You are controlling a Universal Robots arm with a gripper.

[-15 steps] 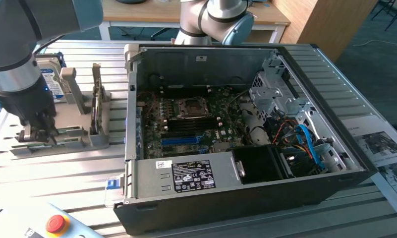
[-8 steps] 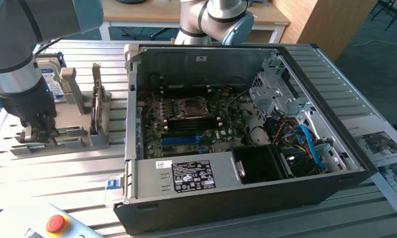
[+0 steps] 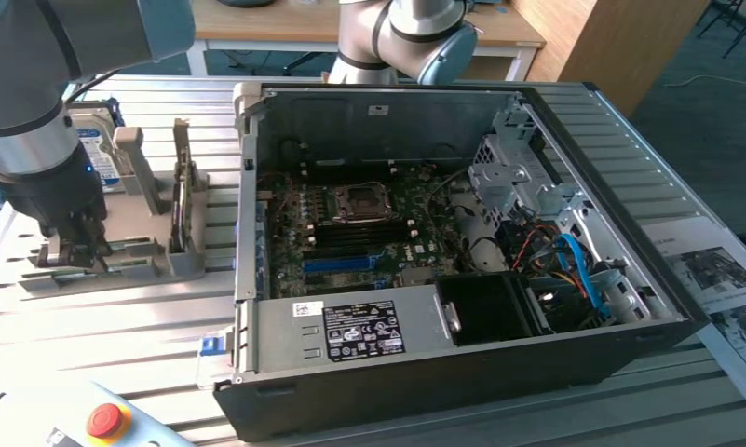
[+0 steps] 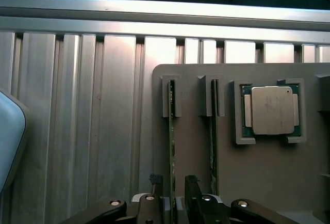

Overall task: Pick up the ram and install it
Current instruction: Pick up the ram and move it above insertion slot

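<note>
My gripper (image 4: 174, 181) jaws apart, thin green ram stick (image 4: 171, 131) between | twin green stick (image 4: 213, 131) just beside | exterior view: open black computer case (image 3: 497, 377) at 3 o'clock

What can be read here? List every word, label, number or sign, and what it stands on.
No text can be read.
Black-and-white label on the grey power supply box: print too small.
White sticker on the black computer case's back wall: too small.
Printed white paper sheets beside the case: blurred.
Blue-and-white labelled hard drive: label blurred.
Silver-lidded processor chip: no legible marking.
</note>
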